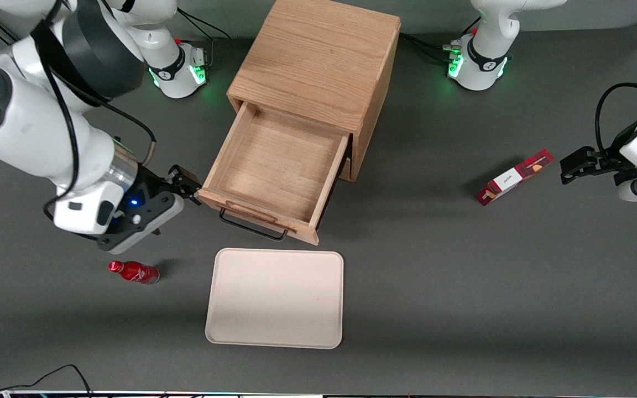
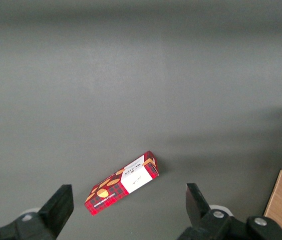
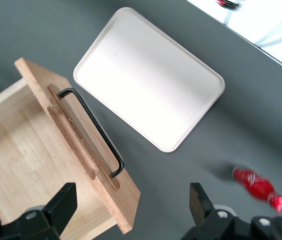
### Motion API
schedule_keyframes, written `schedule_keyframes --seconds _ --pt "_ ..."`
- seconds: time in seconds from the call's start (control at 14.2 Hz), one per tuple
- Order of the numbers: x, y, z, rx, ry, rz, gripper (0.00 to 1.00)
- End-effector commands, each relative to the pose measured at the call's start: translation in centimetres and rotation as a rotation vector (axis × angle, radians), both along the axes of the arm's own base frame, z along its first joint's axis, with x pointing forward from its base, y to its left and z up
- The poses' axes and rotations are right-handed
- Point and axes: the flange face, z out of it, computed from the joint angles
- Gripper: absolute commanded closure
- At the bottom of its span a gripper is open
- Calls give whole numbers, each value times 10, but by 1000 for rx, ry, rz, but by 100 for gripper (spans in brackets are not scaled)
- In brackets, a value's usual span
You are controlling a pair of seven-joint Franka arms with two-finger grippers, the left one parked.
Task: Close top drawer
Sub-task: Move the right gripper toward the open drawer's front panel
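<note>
The top drawer (image 1: 277, 168) stands pulled well out of the wooden cabinet (image 1: 318, 61), which sits near the tabletop (image 1: 462, 287) edge farthest from the front camera. Its black wire handle (image 1: 252, 226) faces the cream tray (image 1: 275, 298). The gripper (image 1: 186, 185) hovers by the drawer's front corner on the working arm's side, fingers (image 3: 55, 205) spread wide and holding nothing; whether a fingertip touches the wood cannot be told. A red bottle (image 1: 133, 272) stands below the gripper, and a red snack box (image 1: 513, 177) lies toward the parked arm's end.
</note>
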Motion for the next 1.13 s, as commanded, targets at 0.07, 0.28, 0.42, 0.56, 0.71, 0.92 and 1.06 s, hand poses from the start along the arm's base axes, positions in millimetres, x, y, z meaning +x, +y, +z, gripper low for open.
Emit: schedule_keyframes --seconds 0.07,0.28,0.42,0.56,0.71,0.92,1.06 --pt "16 7 -26 -4 -4 235 0" --pt "36 2 -57 14 7 381 0" --pt "43 1 -72 18 18 403 0" --pt "45 5 -78 23 24 394 0" --pt "42 4 -71 29 22 385 0" --pt "45 0 -77 74 38 369 0" --pt "46 10 -91 140 66 364 0"
